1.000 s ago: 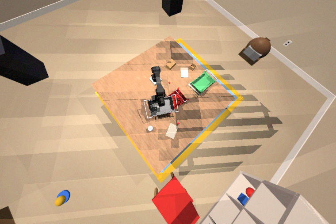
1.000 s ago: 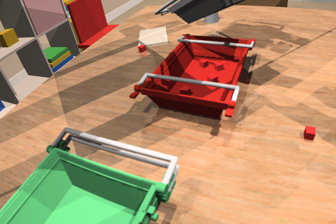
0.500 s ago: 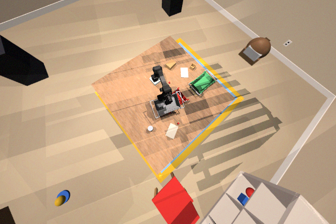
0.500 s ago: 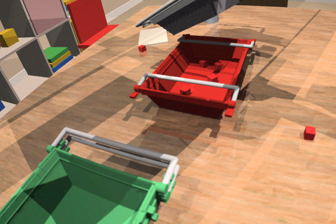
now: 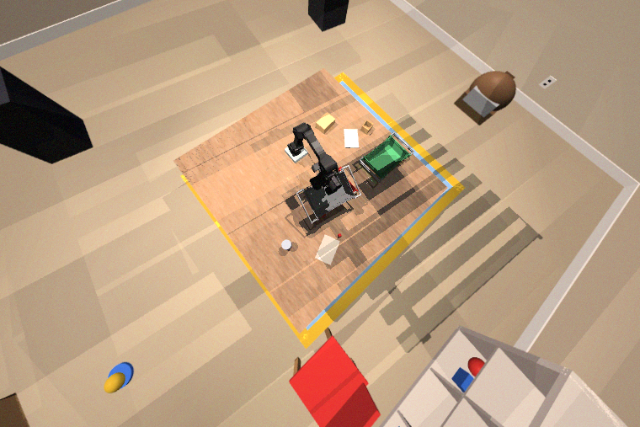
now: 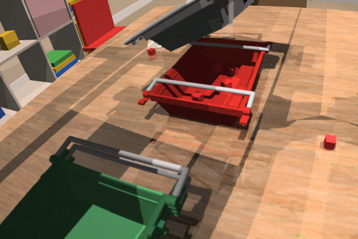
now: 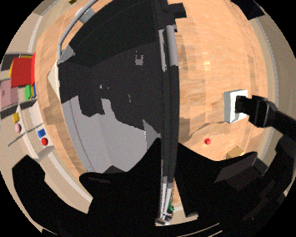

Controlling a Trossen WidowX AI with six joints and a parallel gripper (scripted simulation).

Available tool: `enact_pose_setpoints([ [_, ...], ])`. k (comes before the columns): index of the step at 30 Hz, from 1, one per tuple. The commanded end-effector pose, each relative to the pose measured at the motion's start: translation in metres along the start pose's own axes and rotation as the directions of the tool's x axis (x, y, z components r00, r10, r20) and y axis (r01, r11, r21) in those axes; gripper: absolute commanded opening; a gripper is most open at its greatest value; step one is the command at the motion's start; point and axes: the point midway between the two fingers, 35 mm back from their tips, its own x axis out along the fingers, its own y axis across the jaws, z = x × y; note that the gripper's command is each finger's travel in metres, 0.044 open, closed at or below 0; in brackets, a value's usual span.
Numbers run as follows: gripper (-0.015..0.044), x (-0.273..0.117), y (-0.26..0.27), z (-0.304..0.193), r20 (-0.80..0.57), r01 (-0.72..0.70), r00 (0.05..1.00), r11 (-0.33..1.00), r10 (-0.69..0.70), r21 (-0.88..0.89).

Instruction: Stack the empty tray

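The loaded red tray [image 6: 202, 110] stands on the table with several small red blocks [image 6: 197, 95] inside. Its near wire bar [image 6: 202, 86] and far wire bar [image 6: 256, 48] both lie in across its top. My gripper [image 7: 162, 141] is shut on the side wall of the empty grey tray [image 5: 338, 203] [image 6: 199, 18] [image 7: 111, 143]. The grey tray hangs in the air above the red tray, covering most of it in the top view. In the exterior view it is tilted, its left end lower, and overlaps the red tray's far left part. The grey tray's own bars stick out at its ends.
A green tray [image 5: 385, 156] [image 6: 107, 221] stands at one side of the red tray. Loose red blocks [image 6: 151, 52] [image 6: 329, 142] lie on the table. A pale cylinder [image 5: 286, 244], a cream sheet [image 5: 328, 252], a white sheet [image 5: 350, 138] and a yellow box [image 5: 325, 122] are also there.
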Motion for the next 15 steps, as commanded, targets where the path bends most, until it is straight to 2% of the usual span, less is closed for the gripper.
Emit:
enact_pose_setpoints([
  [1,0.0000,-0.006,-0.001,-0.017,0.001,-0.028,1.000,0.999,0.028,-0.039],
  [9,0.0000,-0.007,-0.005,-0.046,-0.002,-0.029,1.000,0.993,0.029,-0.116],
  [15,0.0000,-0.007,-0.006,-0.049,-0.002,-0.029,1.000,0.992,0.029,-0.122],
])
